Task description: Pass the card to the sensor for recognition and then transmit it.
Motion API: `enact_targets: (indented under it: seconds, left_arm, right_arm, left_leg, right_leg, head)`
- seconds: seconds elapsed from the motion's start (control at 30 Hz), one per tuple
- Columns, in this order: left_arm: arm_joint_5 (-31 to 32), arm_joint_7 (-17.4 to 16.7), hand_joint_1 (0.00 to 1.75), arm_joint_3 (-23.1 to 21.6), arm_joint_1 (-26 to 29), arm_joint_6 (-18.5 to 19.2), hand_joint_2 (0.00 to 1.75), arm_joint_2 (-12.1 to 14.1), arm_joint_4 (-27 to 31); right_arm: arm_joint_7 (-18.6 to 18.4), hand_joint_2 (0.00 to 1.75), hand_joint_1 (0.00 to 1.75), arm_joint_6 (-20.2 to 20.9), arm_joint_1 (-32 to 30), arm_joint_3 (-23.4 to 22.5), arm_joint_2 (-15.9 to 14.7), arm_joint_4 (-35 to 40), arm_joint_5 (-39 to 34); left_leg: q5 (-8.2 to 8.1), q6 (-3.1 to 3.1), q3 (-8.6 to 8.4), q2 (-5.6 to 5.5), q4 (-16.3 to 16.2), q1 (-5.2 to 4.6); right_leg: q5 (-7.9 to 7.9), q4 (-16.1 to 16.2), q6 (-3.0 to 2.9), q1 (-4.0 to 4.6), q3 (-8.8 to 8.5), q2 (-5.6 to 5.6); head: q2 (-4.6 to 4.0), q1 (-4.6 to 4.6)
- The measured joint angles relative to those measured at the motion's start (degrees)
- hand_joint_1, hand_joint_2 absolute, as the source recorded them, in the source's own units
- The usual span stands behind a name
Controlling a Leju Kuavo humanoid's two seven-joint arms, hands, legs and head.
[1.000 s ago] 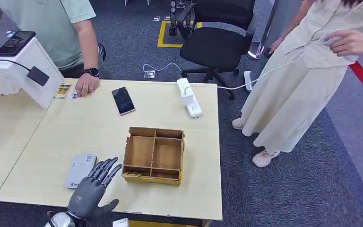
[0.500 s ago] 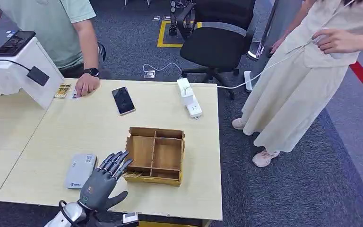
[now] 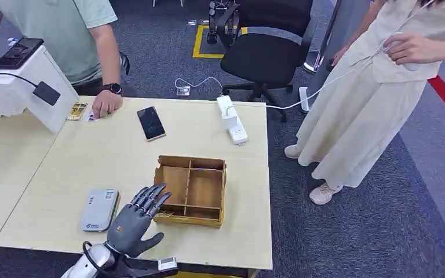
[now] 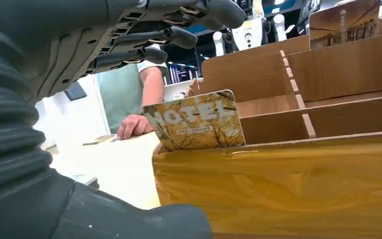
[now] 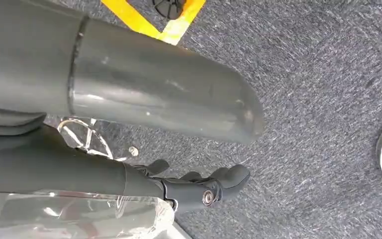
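Table (image 3: 92, 156): card (image 3: 162, 214) just beside left hand (image 3: 133, 223).

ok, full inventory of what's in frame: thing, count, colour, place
cards: several; one, yellow, printed HOTEL, leaning in wooden box's near-left compartment
wooden box: 1, brown, divided, near edge of table
card reader: 1, grey, flat on table, left of box
table: 1, light wood
phone: 1, dark, far side of table
power strip: 1, white, far right of table
office chair: 1, black, beyond table
white stand: 1, far left, laptop on top
persons: 2, green shirt seated far left; cream dress standing right
left hand: dark grey, fingers spread, just short of card
right hand: dark, hanging above carpet
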State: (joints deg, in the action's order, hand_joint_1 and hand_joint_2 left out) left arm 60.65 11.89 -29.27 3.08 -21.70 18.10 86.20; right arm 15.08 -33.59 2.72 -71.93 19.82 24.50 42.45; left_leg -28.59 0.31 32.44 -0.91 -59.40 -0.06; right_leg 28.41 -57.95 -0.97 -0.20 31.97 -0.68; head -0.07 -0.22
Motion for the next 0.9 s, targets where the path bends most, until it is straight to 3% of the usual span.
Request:
enact_targets:
  seconds: [0.03,0.07,0.9]
  left_arm:
    - [0.0,0.0,1.55,0.0,0.0,0.0,1.75,0.0,0.0]
    - [0.0,0.0,1.73,0.0,-0.1,0.0,1.75,-0.1,0.0]
    - [1.8,0.1,1.75,-1.2,-2.1,0.0,1.75,-0.5,-0.9]
  right_arm:
    - [0.0,0.00,0.00,0.0,0.0,0.0,0.0,0.0,0.0]
    - [0.0,0.00,0.00,0.0,0.0,0.0,0.0,0.0,0.0]
    - [-0.5,0.00,0.00,-0.2,0.0,0.0,0.0,-0.2,0.9]
  left_leg:
    - [0.00,0.00,0.00,0.00,0.0,0.00]
    - [0.00,0.00,0.00,0.00,0.0,0.00]
    - [0.00,0.00,0.00,0.00,0.0,0.00]
  right_leg:
    - [0.00,0.0,0.00,0.00,0.00,0.00]
    - [0.00,0.0,0.00,0.00,0.00,0.00]
    - [0.00,0.0,0.00,0.00,0.00,0.00]
  head:
    - [0.00,0.00]
    - [0.00,0.00]
    - [0.00,0.00]
